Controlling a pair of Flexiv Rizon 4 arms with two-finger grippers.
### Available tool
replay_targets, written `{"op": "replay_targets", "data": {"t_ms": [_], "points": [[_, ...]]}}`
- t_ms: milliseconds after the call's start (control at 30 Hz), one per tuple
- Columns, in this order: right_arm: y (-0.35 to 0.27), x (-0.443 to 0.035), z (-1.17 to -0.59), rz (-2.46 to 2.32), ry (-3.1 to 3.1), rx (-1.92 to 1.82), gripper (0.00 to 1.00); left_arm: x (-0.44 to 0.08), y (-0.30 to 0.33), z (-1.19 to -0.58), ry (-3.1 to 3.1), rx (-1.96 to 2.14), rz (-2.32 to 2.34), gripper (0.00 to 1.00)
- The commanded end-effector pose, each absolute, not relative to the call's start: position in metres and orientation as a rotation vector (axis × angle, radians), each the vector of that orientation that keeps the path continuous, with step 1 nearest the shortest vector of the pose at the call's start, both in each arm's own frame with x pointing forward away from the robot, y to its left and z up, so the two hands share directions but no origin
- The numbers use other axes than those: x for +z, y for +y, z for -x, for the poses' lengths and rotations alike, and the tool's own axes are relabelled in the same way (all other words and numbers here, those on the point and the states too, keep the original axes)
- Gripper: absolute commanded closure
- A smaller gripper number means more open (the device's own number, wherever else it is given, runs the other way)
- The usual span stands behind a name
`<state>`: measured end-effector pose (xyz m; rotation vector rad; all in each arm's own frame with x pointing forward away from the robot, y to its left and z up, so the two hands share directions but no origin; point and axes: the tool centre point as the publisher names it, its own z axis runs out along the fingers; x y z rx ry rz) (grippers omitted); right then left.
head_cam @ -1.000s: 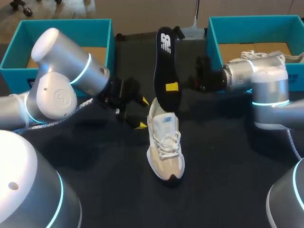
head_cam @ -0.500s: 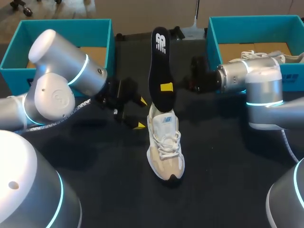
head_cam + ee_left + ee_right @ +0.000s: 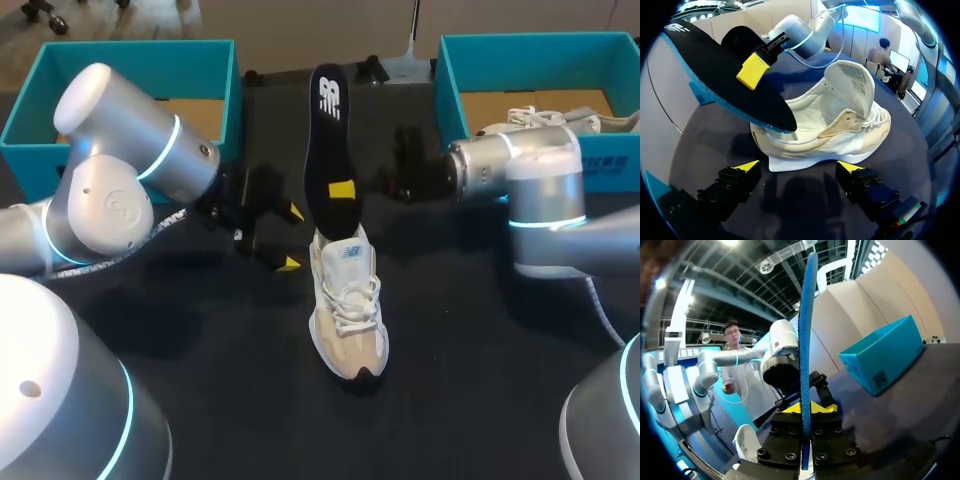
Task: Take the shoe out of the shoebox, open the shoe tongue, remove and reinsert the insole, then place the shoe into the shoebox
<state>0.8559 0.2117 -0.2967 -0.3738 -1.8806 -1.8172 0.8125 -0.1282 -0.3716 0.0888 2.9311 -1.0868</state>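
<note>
Unboxed cream shoe [image 3: 347, 300] at the table's [image 3: 480, 380] centre, tongue open. Right gripper [image 3: 342, 190], clamped on the black insole [image 3: 327, 140], holds it upright at the shoe's 12 o'clock. Left gripper [image 3: 293, 238] gapes empty at 10 o'clock. Reinserting and boxing likely remain

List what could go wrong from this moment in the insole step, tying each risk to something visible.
1. The right gripper pinches the insole near its lower end only, so the long free part could flex, swing or slip.
2. The shoe stands unheld on the table, with the left gripper open beside it. If the insole's lower tip catches the heel opening, the shoe might tip or get dragged.
</note>
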Motion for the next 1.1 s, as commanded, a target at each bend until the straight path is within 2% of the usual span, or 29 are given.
{"op": "replay_targets", "data": {"t_ms": [33, 1100], "points": [[0.215, -0.299, -0.852, 0.380, -1.890, -1.821, 1.00, -0.372, -0.128, -0.812, 2.930, -1.086, -0.091, 0.00], [0.211, -0.315, -0.831, 0.440, -1.897, -1.746, 1.00, -0.377, -0.128, -0.806, 2.955, -1.091, -0.108, 0.00]]}}
